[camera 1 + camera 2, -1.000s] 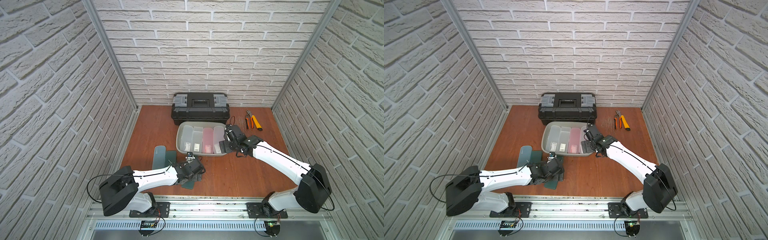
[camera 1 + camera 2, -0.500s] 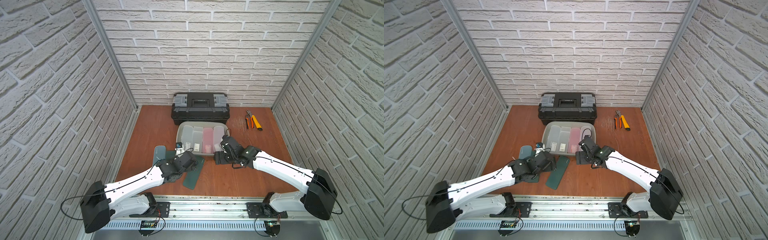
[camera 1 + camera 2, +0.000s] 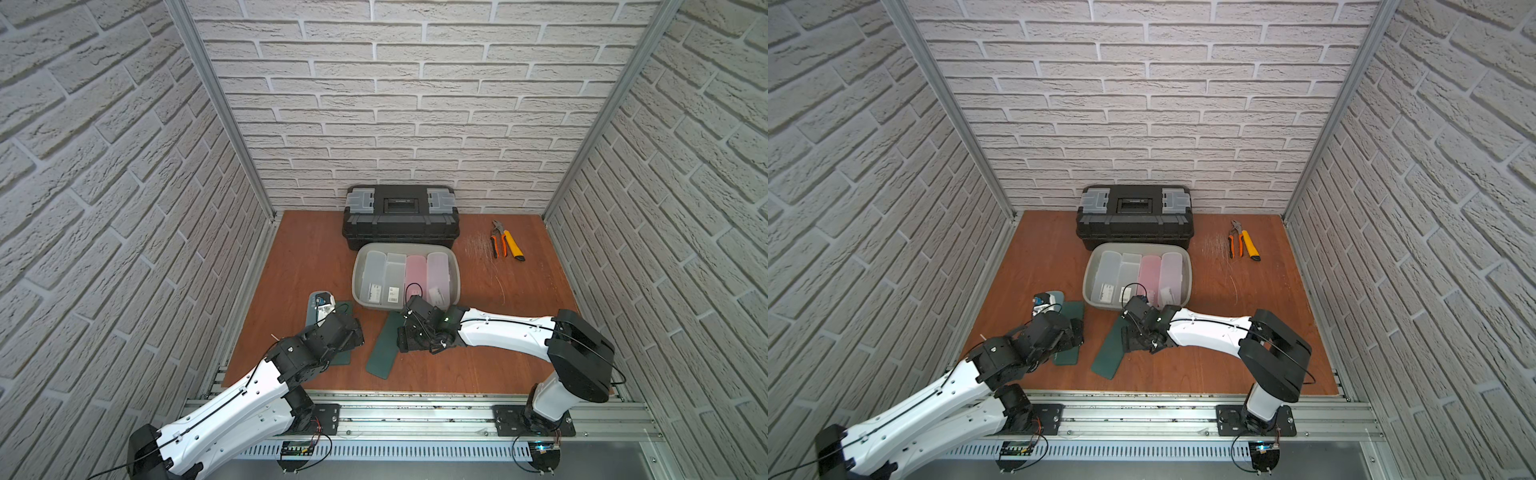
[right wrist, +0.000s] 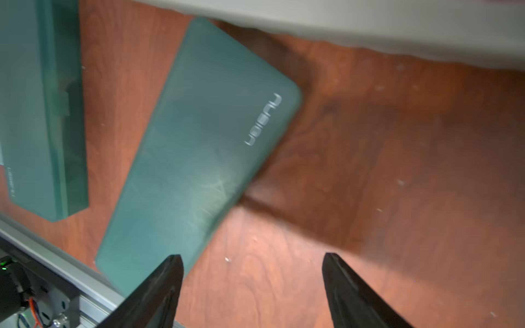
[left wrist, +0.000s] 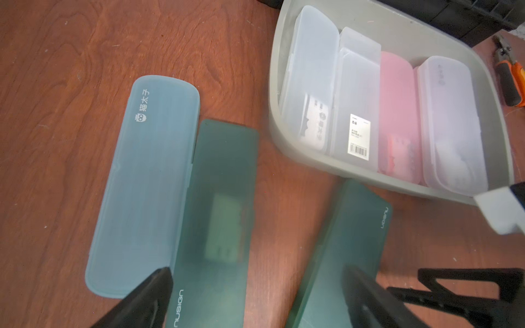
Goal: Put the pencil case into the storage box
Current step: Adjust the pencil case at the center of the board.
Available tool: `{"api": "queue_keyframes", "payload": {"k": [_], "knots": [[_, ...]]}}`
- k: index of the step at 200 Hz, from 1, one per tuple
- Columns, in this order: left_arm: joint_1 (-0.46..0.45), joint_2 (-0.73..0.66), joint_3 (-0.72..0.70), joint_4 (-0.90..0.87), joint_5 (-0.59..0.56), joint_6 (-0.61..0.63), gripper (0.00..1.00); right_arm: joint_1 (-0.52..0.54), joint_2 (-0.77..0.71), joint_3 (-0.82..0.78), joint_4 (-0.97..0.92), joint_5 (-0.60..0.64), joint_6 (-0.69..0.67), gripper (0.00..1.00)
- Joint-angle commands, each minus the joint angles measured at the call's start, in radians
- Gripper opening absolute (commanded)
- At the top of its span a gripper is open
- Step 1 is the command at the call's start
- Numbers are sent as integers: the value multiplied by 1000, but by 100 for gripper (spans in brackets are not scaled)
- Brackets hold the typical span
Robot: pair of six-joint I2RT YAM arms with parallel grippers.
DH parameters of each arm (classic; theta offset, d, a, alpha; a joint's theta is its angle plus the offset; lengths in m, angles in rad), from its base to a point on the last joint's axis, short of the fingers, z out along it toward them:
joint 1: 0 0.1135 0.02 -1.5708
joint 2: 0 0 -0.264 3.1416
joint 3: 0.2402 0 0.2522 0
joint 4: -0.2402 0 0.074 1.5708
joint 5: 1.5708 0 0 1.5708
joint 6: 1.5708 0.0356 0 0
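The storage box [image 3: 358,274] is a grey-green tub holding several pencil cases, clear and pink. Three more lie on the floor in front of it: a light blue one [image 5: 147,184], a dark green one [image 5: 218,213] beside it, and a slanted dark green one [image 3: 382,357] [image 4: 204,142]. My left gripper [image 5: 260,295] [image 3: 353,332] hangs open, with its fingers over the two green cases and bare floor between them. My right gripper [image 4: 251,264] [image 3: 407,338] is open and empty by the slanted case's edge, one fingertip [image 4: 173,264] over that case.
A black toolbox [image 3: 401,216] stands against the back wall behind the tub. Orange pliers and a yellow knife [image 3: 505,245] lie at the back right. An aluminium rail [image 3: 415,407] runs along the front edge, close to the slanted case. Brick walls close three sides.
My right gripper left the storage box and came forward to the slanted green case, its jaws narrowing somewhat. My left gripper shifted left off that case toward the other green one.
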Motion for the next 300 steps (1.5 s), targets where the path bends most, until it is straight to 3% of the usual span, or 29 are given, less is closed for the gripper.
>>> {"api": "queue_keyframes", "payload": {"k": [1,25,62,106,127,162,200,246,300], "knots": [[14,-22,1,-8,-20,17,98,14,43,47,61,-22,-11,74],[19,-7,16,-12,-19,22,98,21,119,140,9,-17,-50,74],[19,33,42,-25,-17,42,98,64,165,258,-191,140,-42,90],[36,4,66,-62,-84,60,98,153,136,253,-238,201,37,97],[132,-49,113,-124,-106,94,99,198,174,284,-230,193,75,100],[345,-78,154,-81,35,196,98,253,292,453,-338,227,82,100],[410,-62,165,-51,127,223,99,283,423,579,-437,238,71,100],[411,-54,146,-15,165,230,98,281,423,569,-544,311,80,100],[412,-22,140,22,199,227,98,273,266,361,-531,327,140,99]]}}
